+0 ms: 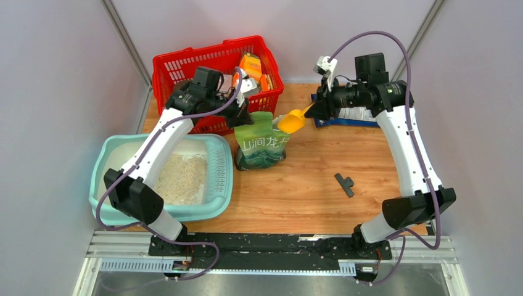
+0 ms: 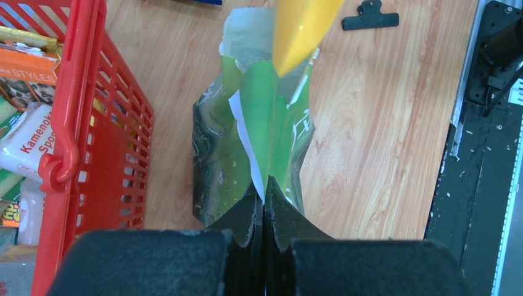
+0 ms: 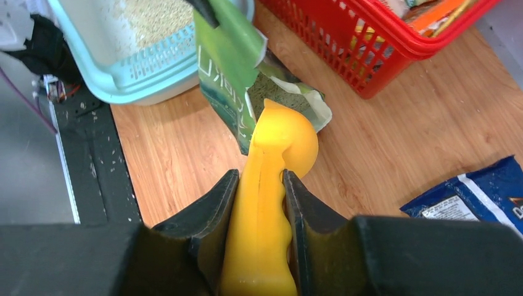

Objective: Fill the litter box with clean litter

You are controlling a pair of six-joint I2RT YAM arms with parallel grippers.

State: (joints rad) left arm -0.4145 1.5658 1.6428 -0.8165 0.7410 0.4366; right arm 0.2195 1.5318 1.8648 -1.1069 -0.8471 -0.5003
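Litter box (image 1: 203, 211) part-filled. Left gripper (image 2: 264, 200) pinches green bag (image 2: 271, 117) lip, jaws together; right gripper (image 3: 259, 188) clamps yellow scoop (image 3: 282, 139). Keep lip taut, dip scoop straight in.

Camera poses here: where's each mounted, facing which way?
Top external: above and behind the bases, looking down on the wooden table; both arms show whole.
Left wrist: on the left arm, looking along the shut left tool, which pinches the green printed plastic bag at its top.
Right wrist: on the right arm, looking past the right tool, gripping the yellow plastic scoop, toward the bag's mouth.
Shared: bag and scoop appear in all three.
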